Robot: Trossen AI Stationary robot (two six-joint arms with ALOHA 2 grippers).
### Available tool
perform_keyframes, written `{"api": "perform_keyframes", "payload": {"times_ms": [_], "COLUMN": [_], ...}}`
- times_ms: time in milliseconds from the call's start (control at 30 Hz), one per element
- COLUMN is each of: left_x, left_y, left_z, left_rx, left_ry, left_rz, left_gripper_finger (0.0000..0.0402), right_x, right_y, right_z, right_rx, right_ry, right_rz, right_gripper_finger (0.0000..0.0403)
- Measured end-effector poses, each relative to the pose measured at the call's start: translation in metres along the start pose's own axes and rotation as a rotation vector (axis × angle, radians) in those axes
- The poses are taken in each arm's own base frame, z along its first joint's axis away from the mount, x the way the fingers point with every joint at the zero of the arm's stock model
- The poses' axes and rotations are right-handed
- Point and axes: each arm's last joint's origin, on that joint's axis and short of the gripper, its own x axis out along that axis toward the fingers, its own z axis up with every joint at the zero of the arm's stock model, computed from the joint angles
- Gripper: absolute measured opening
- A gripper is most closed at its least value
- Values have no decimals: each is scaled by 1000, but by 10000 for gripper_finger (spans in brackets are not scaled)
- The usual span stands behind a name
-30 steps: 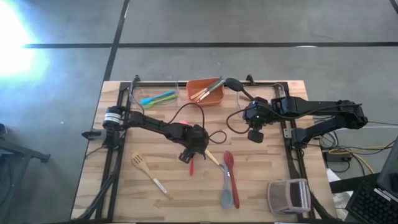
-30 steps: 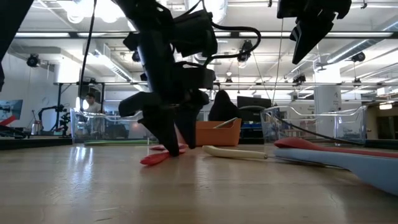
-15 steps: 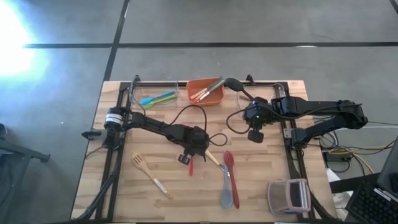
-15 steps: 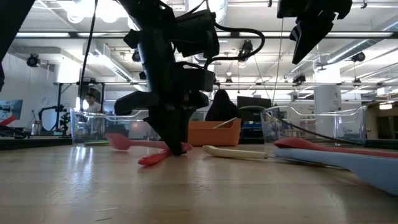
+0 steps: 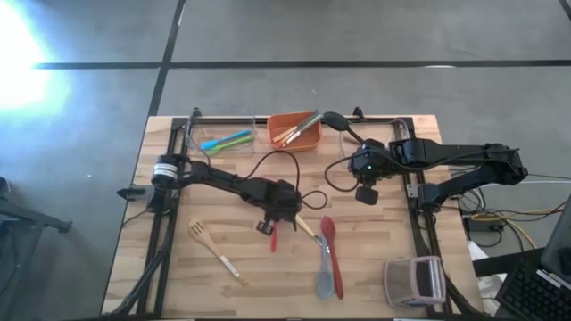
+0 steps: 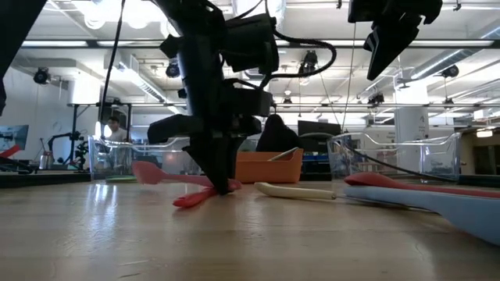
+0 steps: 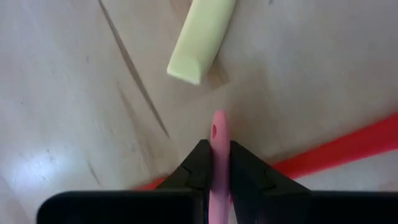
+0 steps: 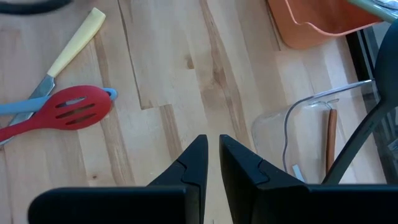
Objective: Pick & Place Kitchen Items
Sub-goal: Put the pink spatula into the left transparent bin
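Observation:
A pink long-handled spoon (image 6: 160,176) is in my left gripper (image 6: 223,186), which is shut on it at the middle of the table (image 5: 275,217). A red utensil (image 6: 194,199) lies on the wood just under the gripper. A pale-handled utensil (image 7: 200,38) lies beside it. My right gripper (image 5: 366,193) hangs high over the table's right half, shut and holding nothing (image 8: 211,155). A red slotted spatula (image 5: 327,232), a grey-blue spatula (image 5: 323,281) and a wooden slotted spatula (image 5: 202,232) lie flat on the near half. My left gripper pinches the pink spoon's handle (image 7: 218,148) between its two fingers, close to the free end with the small hole (image 7: 215,129), which sticks out past the fingertips. The fingers come steeply from above and lie across the handle. The spoon slants, its bowl end (image 6: 144,172) raised off the table.
An orange bin (image 5: 303,138) with utensils stands at the far edge. A clear bin with a blue and a green utensil (image 5: 227,140) stands to its left. Another clear bin (image 5: 415,281) sits at the near right corner. A black cable (image 5: 308,194) loops over the middle.
My left gripper has shut on the pink spoon's handle without shifting place. The spoon has tipped: its bowl end has come up off the table while the held end stays low by the red utensil.

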Motion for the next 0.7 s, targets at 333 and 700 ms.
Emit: {"api": "perform_keyframes", "payload": {"times_ms": [333, 700], "left_x": [-29, -56], "left_y": [10, 25], "left_z": [12, 21], "left_rx": [3, -25], "left_ry": [94, 144], "left_rz": [68, 254], "left_gripper_finger": [36, 36], "right_x": [0, 0], "right_y": [0, 0], "right_z": [0, 0], "right_rx": [0, 0], "right_ry": [-1, 1], "right_rz": [0, 0], "right_gripper_finger": [34, 34]}}
